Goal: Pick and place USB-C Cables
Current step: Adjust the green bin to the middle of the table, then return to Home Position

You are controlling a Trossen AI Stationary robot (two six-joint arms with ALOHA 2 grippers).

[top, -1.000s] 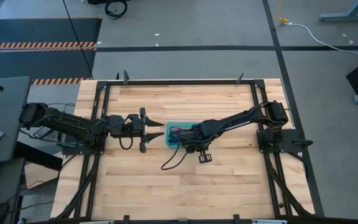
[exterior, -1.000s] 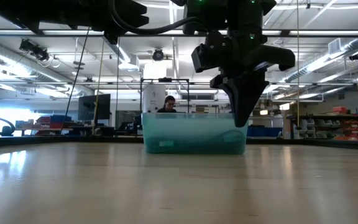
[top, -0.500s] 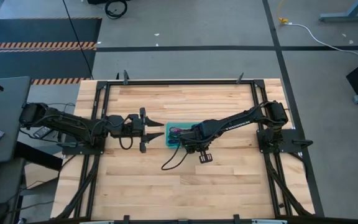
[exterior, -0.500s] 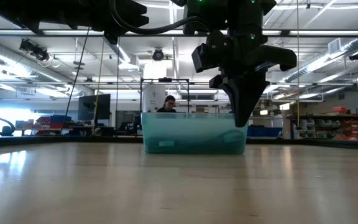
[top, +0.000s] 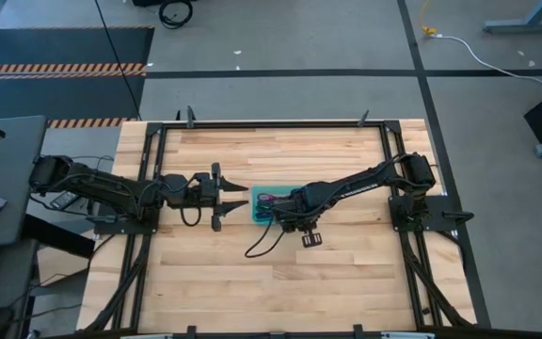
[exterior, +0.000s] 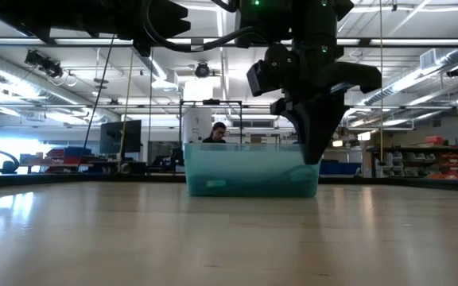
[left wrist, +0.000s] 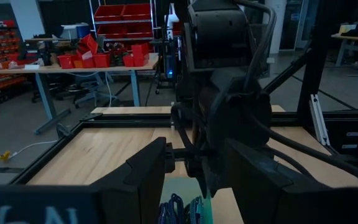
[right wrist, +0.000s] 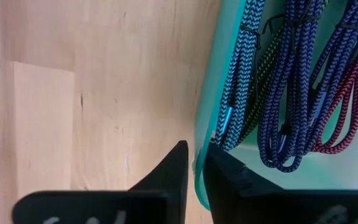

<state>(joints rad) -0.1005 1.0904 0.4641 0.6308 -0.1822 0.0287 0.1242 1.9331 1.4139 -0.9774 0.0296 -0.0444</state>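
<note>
The translucent teal tray (top: 263,205) rests by its base near the table's middle and also shows in the low view (exterior: 245,171). Five coiled USB-C cables lie inside it: teal-blue (right wrist: 241,68), dark green (right wrist: 263,74), two purple (right wrist: 294,81) and maroon (right wrist: 353,87). My right gripper (top: 285,218) stands over the tray's near right corner, opening around its wall. My left gripper (top: 241,197) hangs open just left of the tray, higher than it, touching nothing. It faces the tray and the right arm (left wrist: 229,93). My right gripper (right wrist: 194,168) is letting go of the tray's side wall (right wrist: 199,158) close to a corner. One finger (right wrist: 169,171) is outside over the wood and the other finger (right wrist: 229,180) is inside the tray. The fingers come from above, pointing down. The tray's base stays on the table.
A dark cord (top: 262,243) trails from the right arm across the wood near the tray. Black frame rails (top: 271,123) border the table. Bare wood lies toward the near edge (top: 271,292) and beyond the tray. A person sits far behind the table (exterior: 218,133).
My right gripper and the tray have crept together a little toward the table's right. The gripper has begun to open around the wall.
</note>
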